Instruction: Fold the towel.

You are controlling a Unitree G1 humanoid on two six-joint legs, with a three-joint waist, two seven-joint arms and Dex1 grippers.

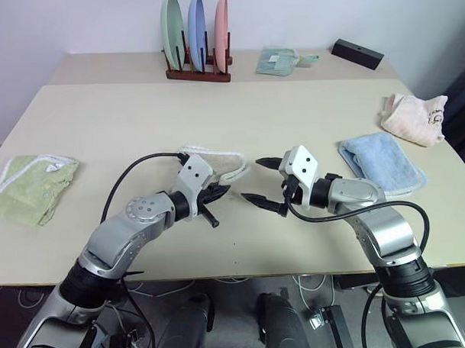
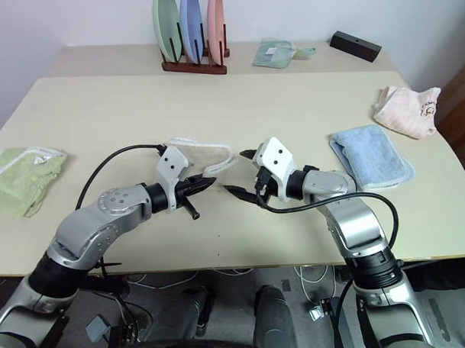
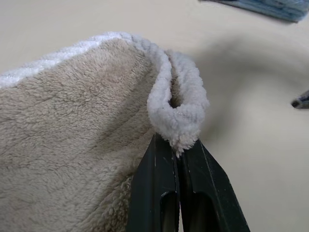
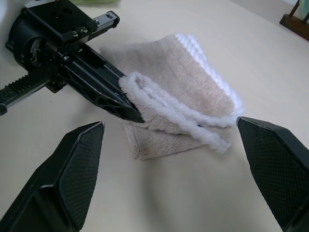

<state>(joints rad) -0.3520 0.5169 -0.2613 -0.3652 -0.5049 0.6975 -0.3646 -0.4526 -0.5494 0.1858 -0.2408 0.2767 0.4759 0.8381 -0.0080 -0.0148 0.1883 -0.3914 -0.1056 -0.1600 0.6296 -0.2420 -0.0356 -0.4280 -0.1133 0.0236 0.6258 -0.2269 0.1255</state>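
Beige towel point(image 4: 178, 92) lies bunched mid-surface point(image 1: 296, 115), between my two hands. Left hand point(image 3: 177, 150) clamped on its white edging, corner doubled over at the tips; I see that pinch clearly from the left wrist. Right hand point(image 4: 171, 145) spread wide, facing the towel, holding nothing. Blue towel point(image 1: 382, 164) farther right.
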